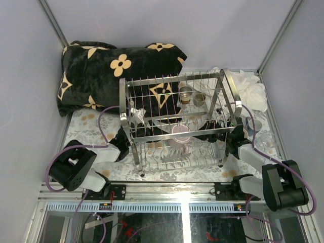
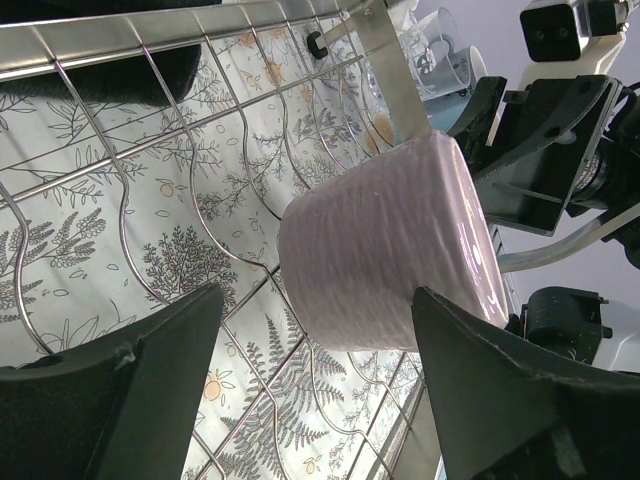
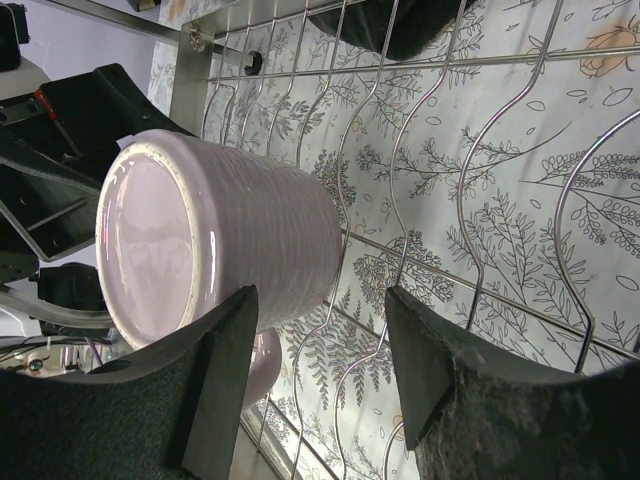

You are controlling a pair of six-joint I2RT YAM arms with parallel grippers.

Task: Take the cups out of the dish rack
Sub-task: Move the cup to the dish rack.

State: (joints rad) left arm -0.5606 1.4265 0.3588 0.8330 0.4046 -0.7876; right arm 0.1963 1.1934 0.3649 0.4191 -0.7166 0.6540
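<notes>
Pink cup [image 2: 380, 240] sits in the rack's [image 1: 123, 98] lower tier between the two open grippers; grasp pending, so one should next close and lift it out.

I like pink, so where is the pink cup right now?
Top view: the pink cup lies inside the dish rack, near its front middle, between the left fingers and right fingers.
</notes>
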